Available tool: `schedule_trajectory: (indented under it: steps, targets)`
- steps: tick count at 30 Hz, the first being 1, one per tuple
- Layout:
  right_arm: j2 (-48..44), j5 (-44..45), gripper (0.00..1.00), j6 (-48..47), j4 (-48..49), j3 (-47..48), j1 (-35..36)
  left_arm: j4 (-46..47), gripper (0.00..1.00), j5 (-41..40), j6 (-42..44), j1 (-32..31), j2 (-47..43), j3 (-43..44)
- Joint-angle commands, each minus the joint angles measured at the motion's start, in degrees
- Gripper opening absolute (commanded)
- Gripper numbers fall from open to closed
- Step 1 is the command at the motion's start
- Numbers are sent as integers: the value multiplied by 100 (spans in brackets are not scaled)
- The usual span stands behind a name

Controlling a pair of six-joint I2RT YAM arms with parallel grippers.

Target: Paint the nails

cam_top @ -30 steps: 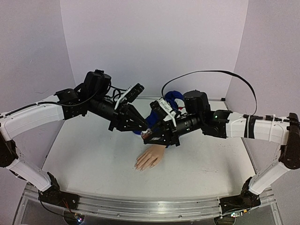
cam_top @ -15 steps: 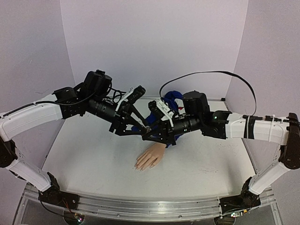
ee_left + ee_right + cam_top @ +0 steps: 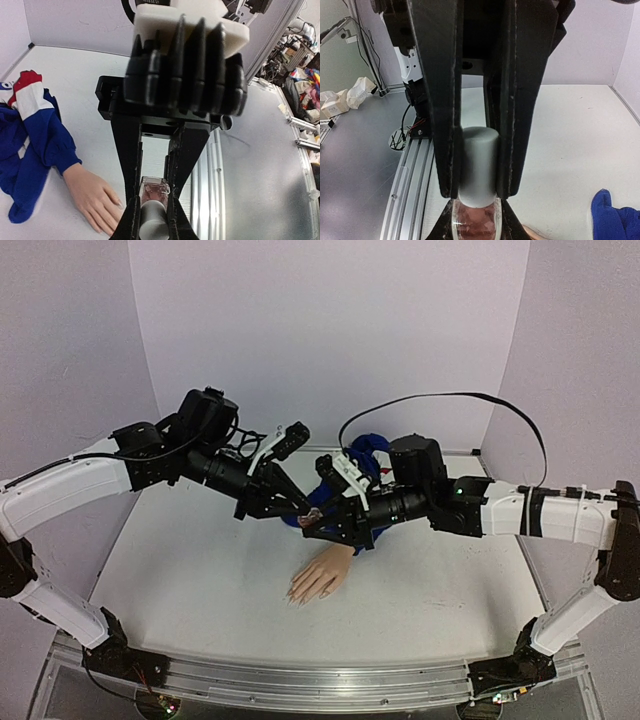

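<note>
Over the mannequin hand point(image 3: 322, 576), top view: your 2 arms meet tip to tip in mid-air, left gripper point(image 3: 303, 508) facing right gripper point(image 3: 322, 524).
Polish bottle point(image 3: 311, 517): a small pinkish speck between the 2 sets of tips, off the table point(image 3: 200, 580).
Hand: palm down on the white table, fingers pointing toward the arm bases, blue sleeve point(image 3: 365, 448) behind it under the arms.
Nails point(image 3: 300, 597): at the near fingertips, below the bottle and apart from it.
Left wrist view, left claw: your own fingers point(image 3: 131, 225) are clamped on the white cap point(image 3: 150, 226) at the bottom edge.
Glass: the pinkish polish bottle point(image 3: 154, 192) sits just beyond the cap, pinched by the right gripper's fingers reaching in from the far side.
Nails here point(image 3: 119, 205): lower left on the table, beside the bottle in the picture but not touching it.
Right wrist view, right claw: clamped on the pinkish glass point(image 3: 472, 222) at the bottom edge.
Cap point(image 3: 477, 167): beyond the glass, squeezed between the left gripper's 2 fingers.
Sleeve point(image 3: 615, 220): a blue corner at lower right.
</note>
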Motion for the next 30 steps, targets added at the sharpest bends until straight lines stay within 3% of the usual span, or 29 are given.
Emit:
schedule_trajectory:
  steps: [1,4,6,7,10,19,30]
  targets:
    - [-56,311,11,-22,248,62,5,46,3,-494,53,-26,-200,272]
    - [20,1034,55,23,61,71,1,47,0,-1719,-119,-26,-185,258]
    - [6,1752,92,50,30,-46,3,47,0,-3012,-386,32,-158,219]
    - [-42,2234,97,80,33,-113,8,47,0,-3811,-596,99,-119,187]
    - [-204,3152,98,133,34,-354,3,-111,0,-5134,-1459,682,-7,-25]
    - [-847,3783,98,63,53,-883,1,265,0,-5402,-2621,2061,517,-1213]
    - [-1346,4044,98,40,60,-1178,0,1089,0,-5387,-3099,2735,1521,-1719]
